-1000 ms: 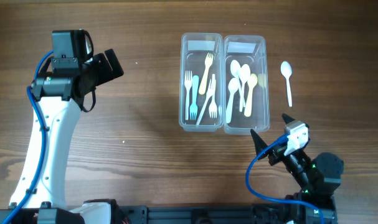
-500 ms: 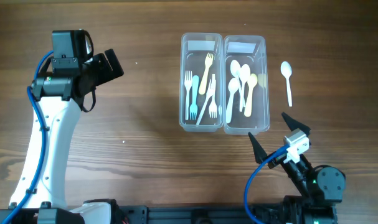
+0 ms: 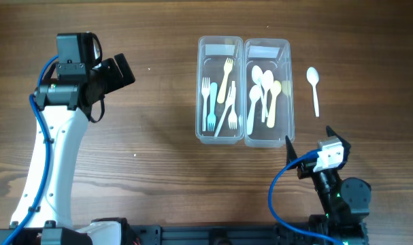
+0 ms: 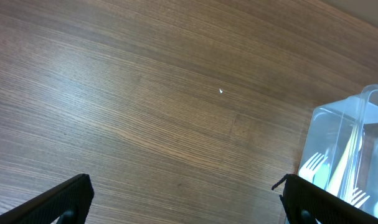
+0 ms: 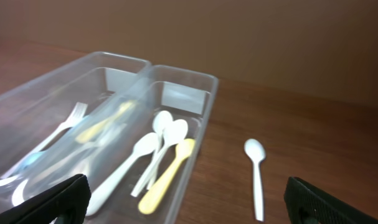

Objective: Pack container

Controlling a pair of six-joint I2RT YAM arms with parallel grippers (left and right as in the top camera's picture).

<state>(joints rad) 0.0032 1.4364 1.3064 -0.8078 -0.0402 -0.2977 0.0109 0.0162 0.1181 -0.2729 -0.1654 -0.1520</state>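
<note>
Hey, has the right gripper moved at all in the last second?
Yes. Seen from overhead, the right gripper has shifted rightward along the spoon container's near edge, its fingertip now at that container's right corner.

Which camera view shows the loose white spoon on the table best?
The overhead view: the white spoon lies whole and sharp, right of the containers. The right wrist view shows it too, slightly blurred. The left wrist view misses it.

Robotics lab bench — wood-grain table (image 3: 158, 177), white left arm (image 3: 53, 156), blue cabling (image 3: 272, 194), black mounting rail (image 3: 213, 235) along its edge
</note>
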